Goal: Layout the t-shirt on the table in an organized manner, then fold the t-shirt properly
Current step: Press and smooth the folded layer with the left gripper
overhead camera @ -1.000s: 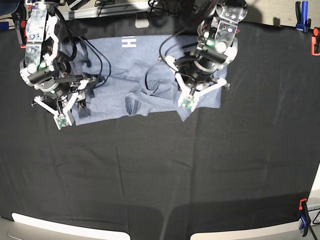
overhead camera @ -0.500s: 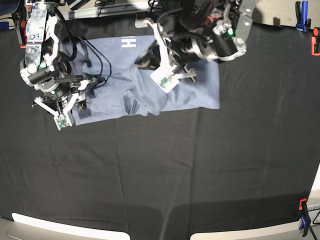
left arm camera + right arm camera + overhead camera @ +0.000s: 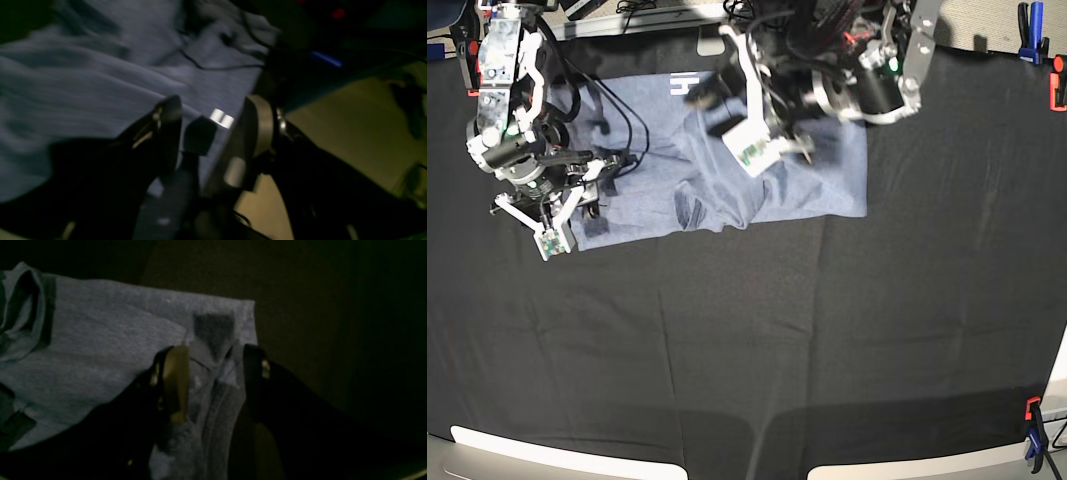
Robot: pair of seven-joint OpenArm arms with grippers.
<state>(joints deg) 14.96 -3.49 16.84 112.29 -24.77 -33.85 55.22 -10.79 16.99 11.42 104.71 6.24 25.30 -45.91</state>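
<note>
Base view: one t-shirt (image 3: 727, 170), rumpled, lying at the far edge of the table (image 3: 777, 350), white lettering showing near its far hem. Two arms. The left gripper (image 3: 712, 95) sits over the shirt's far middle, blurred, with nothing seen between the fingers. The right gripper (image 3: 592, 190) is at the shirt's other end, on the view's left, fingers held above the cloth. Clamps: two orange (image 3: 1058, 85) and two blue (image 3: 1031, 35) visible, on the right side and at the near right corner. Left wrist view: heavy blur; one left gripper (image 3: 208, 123) with jaws apart and a clear gap between them, no cloth in that gap; t-shirt (image 3: 83, 83) fills the left half under it, with one small white lettering patch showing between the fingers; one thin black cable (image 3: 213, 66) lies across the fabric. Right wrist view: one right gripper (image 3: 215, 373), jaws partly apart with nothing held between them; fabric shows through the gap, lying below near the shirt's corner. Dark table (image 3: 317, 306) lies beyond the shirt edge.
</note>
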